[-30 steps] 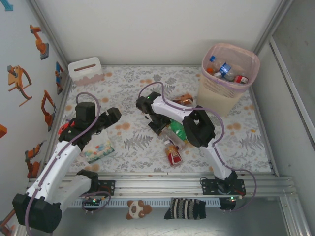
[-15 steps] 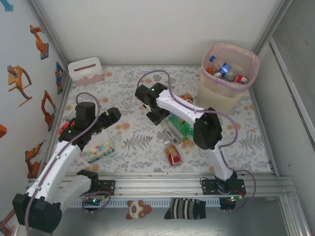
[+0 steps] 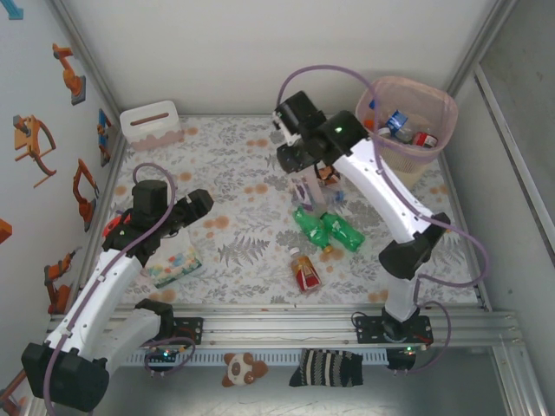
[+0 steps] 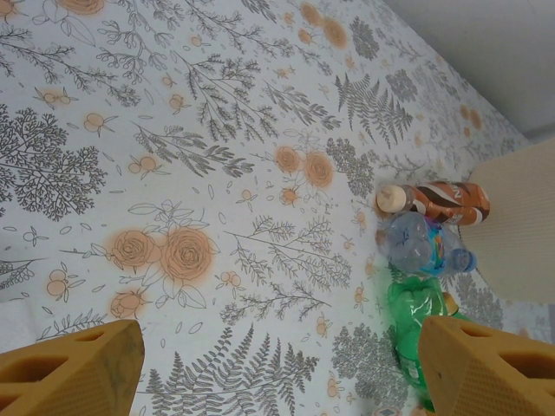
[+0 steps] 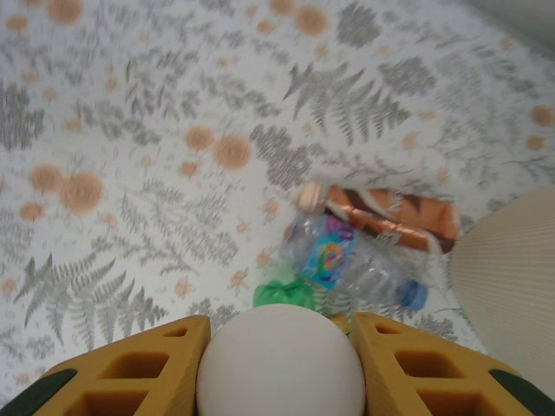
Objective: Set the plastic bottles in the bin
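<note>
Recorded at the upper right of the overhead view is a tall beige-pink plastic bin (image 3: 421, 165) with lattice band and pinkish liner, several plastic bottles (image 3: 401, 124) being seen inside it. At upper centre, just left of the bin, the right gripper (image 3: 303, 176) is held above the floral-patterned table (image 3: 243, 165). Its yellow fingers (image 5: 130, 373) are clenched on a small whitish round-ended bottle (image 5: 279, 368). Below it, beside the bin wall, a brown-orange bottle with cream cap (image 5: 390, 212) and a clear crumpled bottle with blue cap (image 5: 334, 256) are found lying touching. Two green plastic bottles (image 3: 310, 227) are laid at centre, and a red-labelled bottle (image 3: 303, 273) at lower centre. At centre left the left gripper (image 3: 201, 206) is noted, its fingers (image 4: 69, 373) released and spread wide, with only tabletop seen between them. Also listed are a white slotted box (image 3: 152, 124) at upper left and a flat clear packet with coloured dots (image 3: 171, 264) at lower left.
</note>
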### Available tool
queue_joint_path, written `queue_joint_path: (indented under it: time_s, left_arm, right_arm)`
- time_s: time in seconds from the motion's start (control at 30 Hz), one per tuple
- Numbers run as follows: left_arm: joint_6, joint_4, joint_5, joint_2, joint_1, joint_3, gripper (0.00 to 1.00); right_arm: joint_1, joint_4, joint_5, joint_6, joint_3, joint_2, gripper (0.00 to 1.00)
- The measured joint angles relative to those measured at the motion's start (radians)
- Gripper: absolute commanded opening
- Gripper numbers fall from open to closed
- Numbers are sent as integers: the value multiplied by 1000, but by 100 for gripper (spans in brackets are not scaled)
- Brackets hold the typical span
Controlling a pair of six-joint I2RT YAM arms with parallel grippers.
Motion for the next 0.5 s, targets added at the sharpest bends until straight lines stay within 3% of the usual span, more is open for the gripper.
queue_joint_path:
  time_s: [0.3, 0.5]
  left_arm:
    - [0, 19, 15, 1, 0, 0, 82]
    - [1, 27, 26, 20, 0, 1, 82]
  right_arm:
    - [-260, 95, -28, -10, 25, -163, 34]
    - [-417, 147, -43, -50, 120, -194, 32]
